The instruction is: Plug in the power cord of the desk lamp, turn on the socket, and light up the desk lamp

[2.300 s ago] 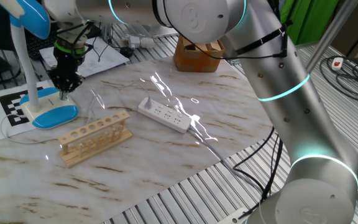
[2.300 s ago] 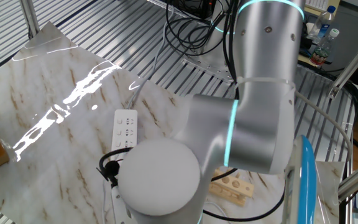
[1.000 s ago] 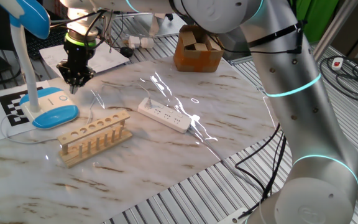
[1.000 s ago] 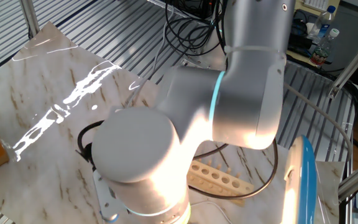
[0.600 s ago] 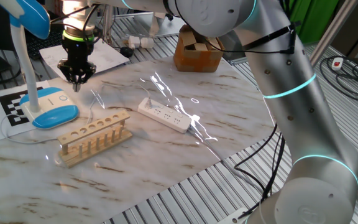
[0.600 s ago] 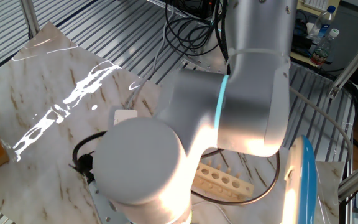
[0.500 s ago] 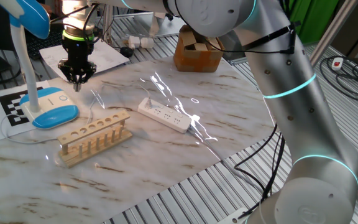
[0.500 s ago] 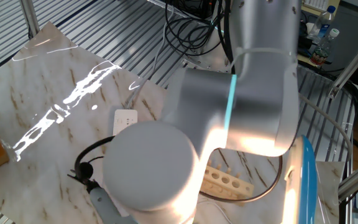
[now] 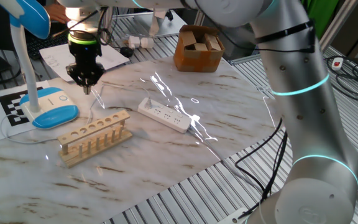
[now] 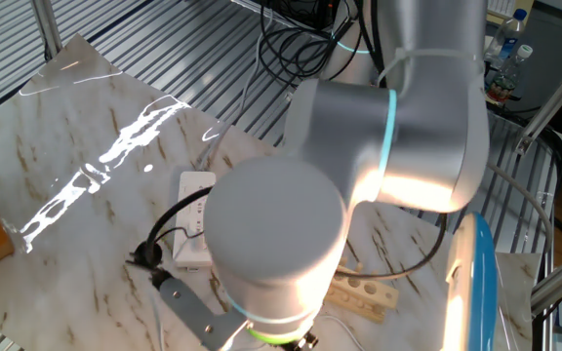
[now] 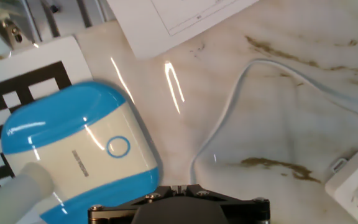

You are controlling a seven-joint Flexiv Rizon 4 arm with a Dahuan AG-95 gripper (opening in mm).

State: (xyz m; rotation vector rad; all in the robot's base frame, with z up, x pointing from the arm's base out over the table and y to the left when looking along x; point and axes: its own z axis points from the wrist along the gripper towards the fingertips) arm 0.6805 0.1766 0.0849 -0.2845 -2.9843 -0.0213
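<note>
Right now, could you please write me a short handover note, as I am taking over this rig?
Gripper: looks shut, hovering above the table beside the desk lamp base.
Power cord: runs under the gripper toward the socket, mid-table.
Done, apparently: the lamp head glows in the other fixed view, so the lamp seems lit.
Left: confirm the plug is seated, which is not clear here, then retract.

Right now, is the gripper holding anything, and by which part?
Cannot tell: the gripper hangs beside the desk lamp base, fingertips close together, no hold visible in any view.
</note>
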